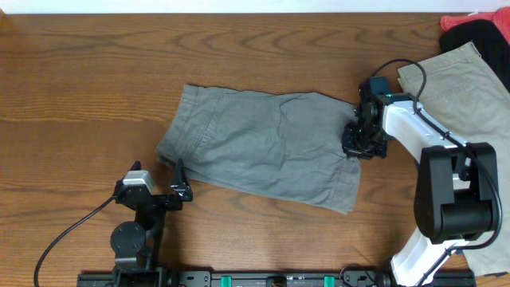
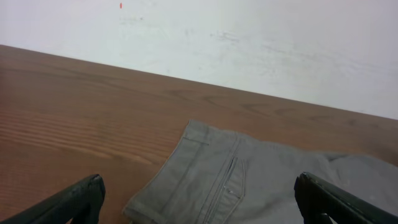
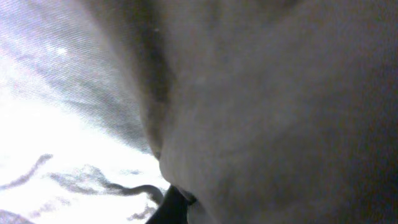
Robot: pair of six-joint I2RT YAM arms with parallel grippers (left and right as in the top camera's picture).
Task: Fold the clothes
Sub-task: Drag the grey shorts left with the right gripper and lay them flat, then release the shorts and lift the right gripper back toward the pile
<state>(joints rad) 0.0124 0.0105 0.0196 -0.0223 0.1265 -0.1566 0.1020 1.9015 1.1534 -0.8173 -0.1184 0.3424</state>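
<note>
The grey-green shorts (image 1: 263, 147) lie spread flat in the middle of the table, waistband to the left. My left gripper (image 1: 180, 182) is open and empty just off the shorts' front left corner; in the left wrist view the waistband and a stitched pocket (image 2: 233, 180) lie between its two fingertips (image 2: 202, 199). My right gripper (image 1: 360, 139) sits on the shorts' right edge. The right wrist view is filled with grey-green cloth (image 3: 267, 124) pressed against the camera, with one dark finger (image 3: 168, 208) just showing, so the grip looks shut on the cloth.
Beige shorts (image 1: 470, 96) lie at the right edge under my right arm. A black garment (image 1: 478, 33) and a red one (image 1: 462, 21) are piled at the far right corner. A white wall (image 2: 249, 37) rises behind the table.
</note>
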